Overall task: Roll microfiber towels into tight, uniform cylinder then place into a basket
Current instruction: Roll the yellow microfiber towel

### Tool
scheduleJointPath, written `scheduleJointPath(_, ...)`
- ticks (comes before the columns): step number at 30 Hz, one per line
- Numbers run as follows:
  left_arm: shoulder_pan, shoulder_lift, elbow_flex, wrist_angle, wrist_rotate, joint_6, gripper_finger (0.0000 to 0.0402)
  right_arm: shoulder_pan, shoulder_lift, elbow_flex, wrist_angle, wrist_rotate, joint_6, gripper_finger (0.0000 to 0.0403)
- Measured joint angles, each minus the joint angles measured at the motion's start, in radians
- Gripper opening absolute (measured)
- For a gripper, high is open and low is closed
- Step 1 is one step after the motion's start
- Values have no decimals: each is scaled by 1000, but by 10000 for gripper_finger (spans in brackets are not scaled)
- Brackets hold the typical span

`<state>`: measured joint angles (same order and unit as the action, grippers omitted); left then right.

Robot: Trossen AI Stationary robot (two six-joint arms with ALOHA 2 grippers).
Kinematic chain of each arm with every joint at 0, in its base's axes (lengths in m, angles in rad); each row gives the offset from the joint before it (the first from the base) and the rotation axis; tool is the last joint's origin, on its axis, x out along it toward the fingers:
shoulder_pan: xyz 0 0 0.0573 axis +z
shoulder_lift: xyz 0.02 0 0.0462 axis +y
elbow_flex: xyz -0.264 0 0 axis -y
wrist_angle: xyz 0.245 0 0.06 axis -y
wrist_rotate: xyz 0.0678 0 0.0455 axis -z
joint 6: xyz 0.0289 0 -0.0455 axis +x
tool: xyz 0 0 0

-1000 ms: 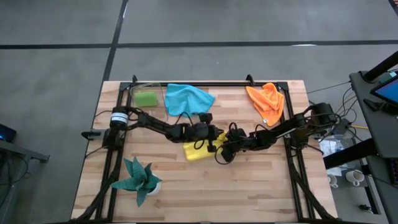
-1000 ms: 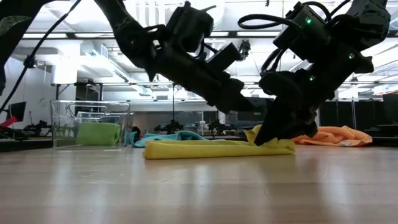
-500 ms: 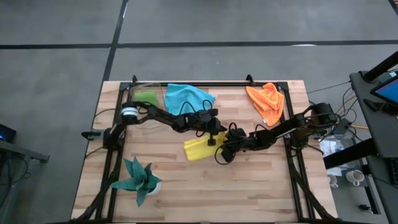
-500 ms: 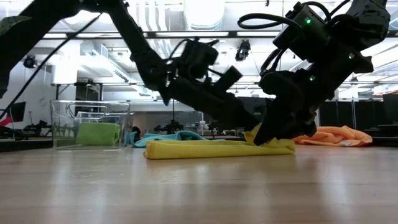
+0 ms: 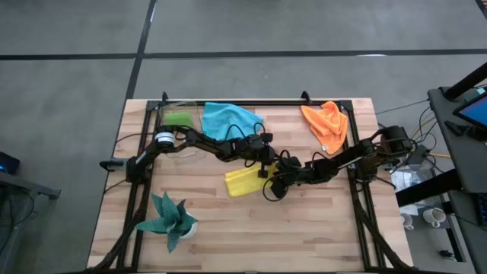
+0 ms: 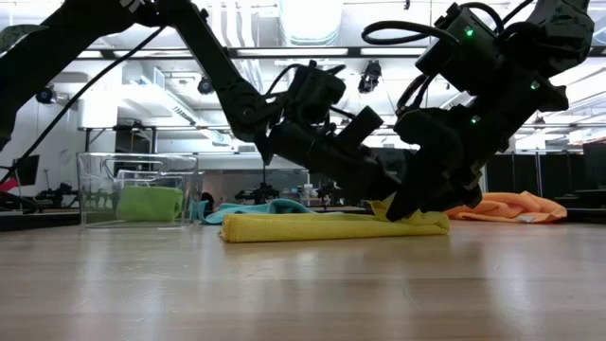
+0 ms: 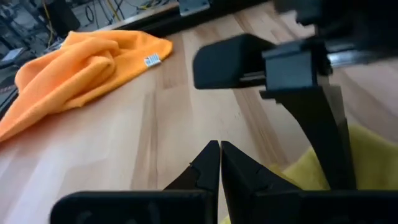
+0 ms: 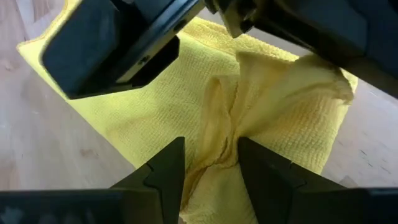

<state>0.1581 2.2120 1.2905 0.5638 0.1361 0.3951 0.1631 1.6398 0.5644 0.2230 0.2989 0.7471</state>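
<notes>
Right gripper (image 8: 210,165) sits down on the yellow towel (image 5: 242,182) mid-table, fingers part-open and pinching a raised fold of it. Left gripper (image 7: 220,163) hovers just beside that towel's far edge, fingers pressed together, holding nothing. Lime green towel (image 6: 149,204) sits inside the clear basket (image 6: 138,188), well away from the yellow towel.

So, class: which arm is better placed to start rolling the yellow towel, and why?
Probably the right. The right gripper already pinches a fold of the yellow towel at its edge, while the left gripper is shut, holding nothing, just beside the towel.
</notes>
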Motion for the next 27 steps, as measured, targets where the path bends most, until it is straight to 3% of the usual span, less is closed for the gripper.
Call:
scheduleJointPath(9, 1, -17, 48, -249, -2, 41, 0, 0, 0, 0, 0, 0, 0, 146)
scheduleJointPath(17, -4, -115, 24, -355, -1, 58, 0, 0, 0, 0, -1, 4, 1, 146)
scheduleJointPath(27, -12, -123, 13, -444, 49, 85, 0, 0, 0, -1, -2, 8, 6, 146)
